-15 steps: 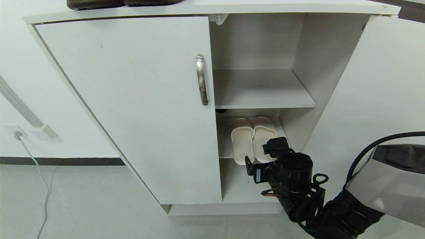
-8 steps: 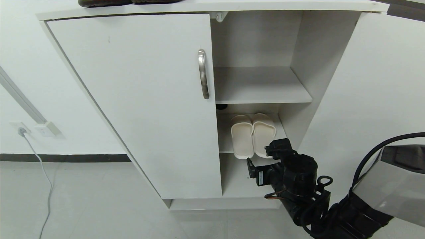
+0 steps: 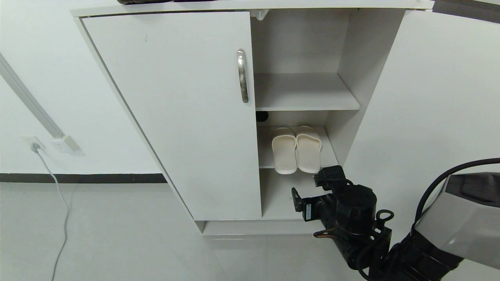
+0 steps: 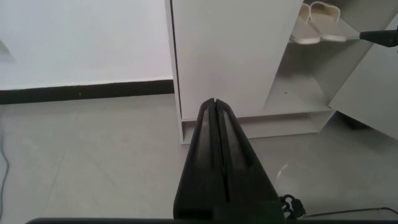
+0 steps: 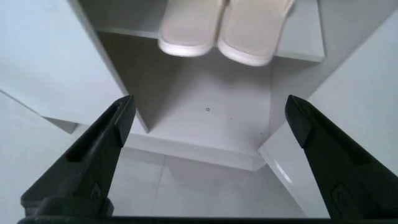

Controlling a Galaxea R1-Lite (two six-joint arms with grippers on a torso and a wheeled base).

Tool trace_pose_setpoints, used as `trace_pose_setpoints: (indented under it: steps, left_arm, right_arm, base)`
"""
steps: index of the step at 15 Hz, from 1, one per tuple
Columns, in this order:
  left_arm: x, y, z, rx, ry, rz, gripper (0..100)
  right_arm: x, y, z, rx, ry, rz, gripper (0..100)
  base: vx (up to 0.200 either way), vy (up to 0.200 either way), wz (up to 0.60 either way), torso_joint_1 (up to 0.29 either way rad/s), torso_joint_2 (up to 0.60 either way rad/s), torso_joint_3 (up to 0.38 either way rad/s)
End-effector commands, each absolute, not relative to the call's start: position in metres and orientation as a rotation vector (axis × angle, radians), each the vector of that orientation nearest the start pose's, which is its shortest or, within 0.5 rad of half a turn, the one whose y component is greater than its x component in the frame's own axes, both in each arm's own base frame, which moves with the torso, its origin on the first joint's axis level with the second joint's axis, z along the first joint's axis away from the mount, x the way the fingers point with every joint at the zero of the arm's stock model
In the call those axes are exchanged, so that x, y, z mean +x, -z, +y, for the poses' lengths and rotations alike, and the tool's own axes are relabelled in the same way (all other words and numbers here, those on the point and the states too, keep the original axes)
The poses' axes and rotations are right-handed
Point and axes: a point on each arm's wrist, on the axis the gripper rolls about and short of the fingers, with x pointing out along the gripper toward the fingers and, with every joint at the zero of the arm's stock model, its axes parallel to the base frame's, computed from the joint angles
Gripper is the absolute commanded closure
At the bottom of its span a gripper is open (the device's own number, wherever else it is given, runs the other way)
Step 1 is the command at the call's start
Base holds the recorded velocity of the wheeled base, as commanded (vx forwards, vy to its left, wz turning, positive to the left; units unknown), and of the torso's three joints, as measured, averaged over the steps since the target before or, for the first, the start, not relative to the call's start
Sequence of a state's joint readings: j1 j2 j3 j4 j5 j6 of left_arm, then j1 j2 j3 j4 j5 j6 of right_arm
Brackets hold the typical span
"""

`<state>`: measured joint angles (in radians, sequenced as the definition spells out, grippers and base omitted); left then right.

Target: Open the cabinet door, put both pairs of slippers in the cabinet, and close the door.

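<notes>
A pair of white slippers [image 3: 297, 150] lies side by side on the cabinet's middle shelf [image 3: 330, 158], heels outward. My right gripper [image 3: 312, 186] hangs open just in front of and below them, level with the bottom compartment, holding nothing. In the right wrist view the slippers [image 5: 227, 28] lie beyond the open right gripper [image 5: 209, 106]. A dark pair of slippers [image 3: 140, 1] rests on the cabinet top. The cabinet's right door [image 3: 429, 97] is swung open; its left door [image 3: 175, 109] is closed. My left gripper [image 4: 214, 102] is shut and empty above the floor, with the white slippers [image 4: 317, 22] far off.
The upper shelf [image 3: 304, 91] and the bottom compartment [image 3: 285, 195] hold nothing. A metal handle [image 3: 242, 76] runs down the left door. A wall socket with a cable [image 3: 37, 150] is at the left, above grey floor tiles [image 3: 117, 242].
The head camera has shifted, so the cabinet sits further right and higher in the picture. My right gripper has drawn back from the white slippers, which stay on the shelf.
</notes>
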<state>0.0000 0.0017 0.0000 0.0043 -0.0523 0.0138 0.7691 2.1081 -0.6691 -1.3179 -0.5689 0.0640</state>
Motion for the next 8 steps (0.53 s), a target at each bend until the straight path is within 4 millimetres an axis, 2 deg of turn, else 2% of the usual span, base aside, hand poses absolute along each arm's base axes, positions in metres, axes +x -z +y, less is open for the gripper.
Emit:
trace_pose_setpoints:
  steps: [1, 8]
  left_arm:
    - [-0.0226, -0.0752, -0.0012, 0.014, 0.052, 0.006, 100]
    - [-0.0226, -0.0751, -0.0012, 0.015, 0.054, 0.007, 100]
  right_arm:
    - [0.2607, -0.0788, 0.2344, -0.019, -0.194, 0.11, 0]
    - [0.26, -0.0754, 0.2345, -0.03, -0.194, 0.117, 0]
  base:
    - [0.0, 0.0, 0.0, 0.0, 0.0, 0.0]
    - [0.0, 0.0, 0.0, 0.0, 0.0, 0.0]
